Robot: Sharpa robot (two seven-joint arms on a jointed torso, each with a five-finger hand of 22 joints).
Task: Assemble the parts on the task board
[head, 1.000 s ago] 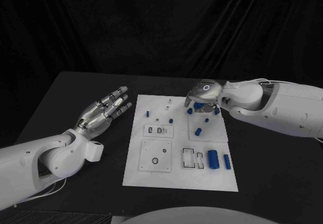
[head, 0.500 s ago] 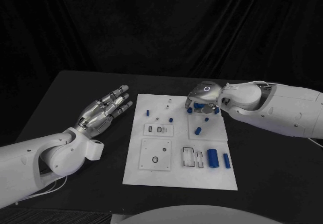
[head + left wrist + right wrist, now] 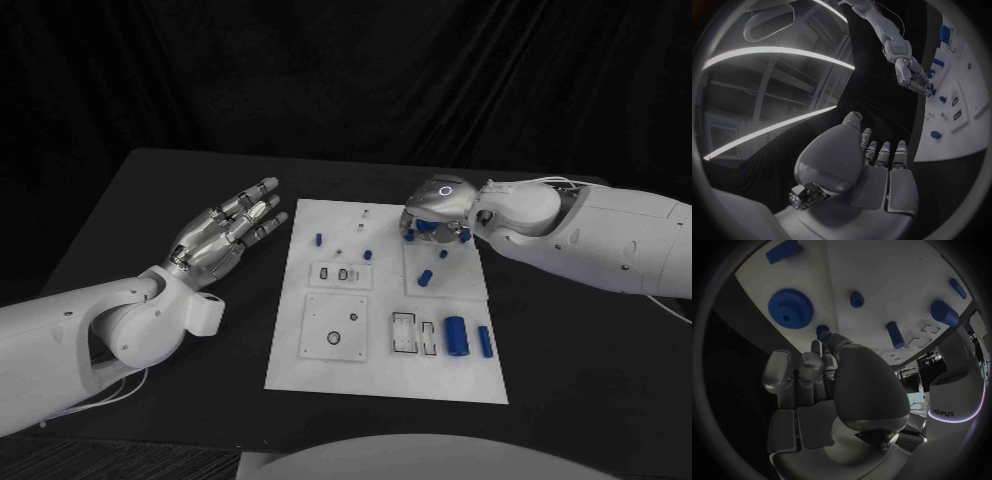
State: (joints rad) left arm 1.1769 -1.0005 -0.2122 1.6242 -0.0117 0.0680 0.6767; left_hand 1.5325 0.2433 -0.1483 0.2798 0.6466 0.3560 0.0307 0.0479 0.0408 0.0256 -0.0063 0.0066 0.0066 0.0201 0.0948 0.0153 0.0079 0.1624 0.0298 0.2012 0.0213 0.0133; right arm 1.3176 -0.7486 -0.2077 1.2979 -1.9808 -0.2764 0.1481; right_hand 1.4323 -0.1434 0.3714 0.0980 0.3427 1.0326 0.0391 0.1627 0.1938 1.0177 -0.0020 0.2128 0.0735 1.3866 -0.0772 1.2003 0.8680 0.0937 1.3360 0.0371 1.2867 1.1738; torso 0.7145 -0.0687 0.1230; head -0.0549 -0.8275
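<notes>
Black table (image 3: pixel 159 200) carries your white board (image 3: pixel 389 385) at centre. Your left robot hand (image 3: pixel 224 232) hovers at the board's nine o'clock, fingers spread, holding nothing. Your right robot hand (image 3: pixel 433 215) sits over the board's one o'clock corner, fingers curled down beside a blue gear (image 3: pixel 790 308); you cannot tell whether it grips anything. Blue parts (image 3: pixel 459 338) lie toward five o'clock.

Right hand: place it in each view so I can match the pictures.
Head view: right hand over the task board's far end.
Left wrist view: right hand hangs beside the board's edge.
Right wrist view: right hand fills the middle.
Shared landmark: the white task board.
</notes>
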